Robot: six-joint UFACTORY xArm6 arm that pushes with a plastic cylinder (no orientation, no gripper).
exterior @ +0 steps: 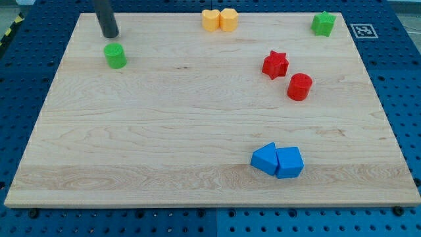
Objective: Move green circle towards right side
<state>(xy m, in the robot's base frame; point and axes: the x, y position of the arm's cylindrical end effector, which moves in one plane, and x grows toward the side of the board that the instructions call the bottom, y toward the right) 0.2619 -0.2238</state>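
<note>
Green circle [115,56] sits near the view's top-left corner of the counter [164,131], upright, well apart from every other block. Rod tip [110,35] is just above it and a touch to the view's left, close but seemingly not touching.

No claw on this rig, so nothing opens, closes or holds; just a bare rod that shoves.

Handling guess: small, light, rigid cylinder, should slide easily on smooth wood. Round side means it can roll off the tip if hit off-centre. Contact point should be the middle of its view-left face, pushing straight toward the view's right.

Counter is a pale wooden board, flat, grain running left to right, lying on a blue perforated base. A printed marker tag [362,29] sits by the top-right corner.

Other blocks: two yellow blocks [220,20] touching at the top edge, green star [323,24] top right, red star [275,64] and red cylinder [299,86] right of centre, two blue blocks [277,160] touching near the bottom. Rightward path at the circle's height looks open until the red star.
</note>
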